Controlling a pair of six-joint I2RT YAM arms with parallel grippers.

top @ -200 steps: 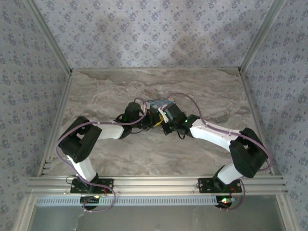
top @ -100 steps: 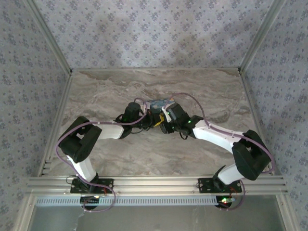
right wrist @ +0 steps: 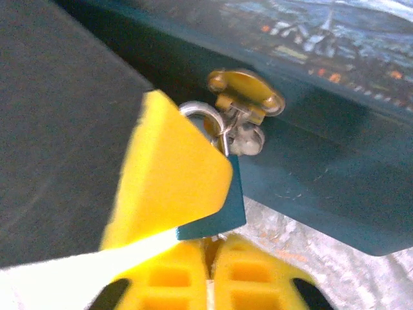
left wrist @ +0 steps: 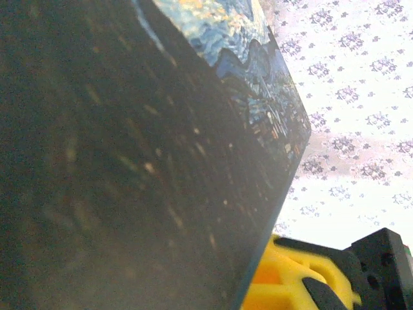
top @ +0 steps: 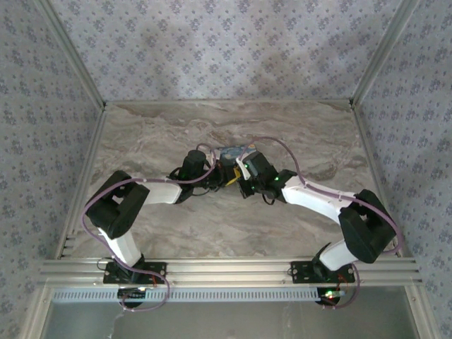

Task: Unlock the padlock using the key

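A small teal padlock [right wrist: 229, 197] hangs by its shackle from the brass hasp [right wrist: 246, 93] of a dark box [right wrist: 335, 129] with a painted lid [top: 235, 151]. My left gripper [top: 223, 176] reaches in from the left. One of its yellow fingers [right wrist: 168, 174] lies flat over the padlock's face, and the other finger is hidden behind. My right gripper [right wrist: 210, 242] sits just under the padlock, pressed shut on the key [right wrist: 211, 239]. Only a sliver of the key shows, at the lock's bottom. In the left wrist view the box's dark side [left wrist: 129, 161] is very close.
The box stands mid-table on the marble top [top: 212, 219], with both wrists crowded against its front. Patterned walls [top: 226, 49] and metal frame rails [top: 226, 268] enclose the table. A yellow finger [left wrist: 290, 278] shows beside the box's corner.
The right wrist has shifted slightly at the padlock, out to the right and partly back. The left arm and the box have stayed put.
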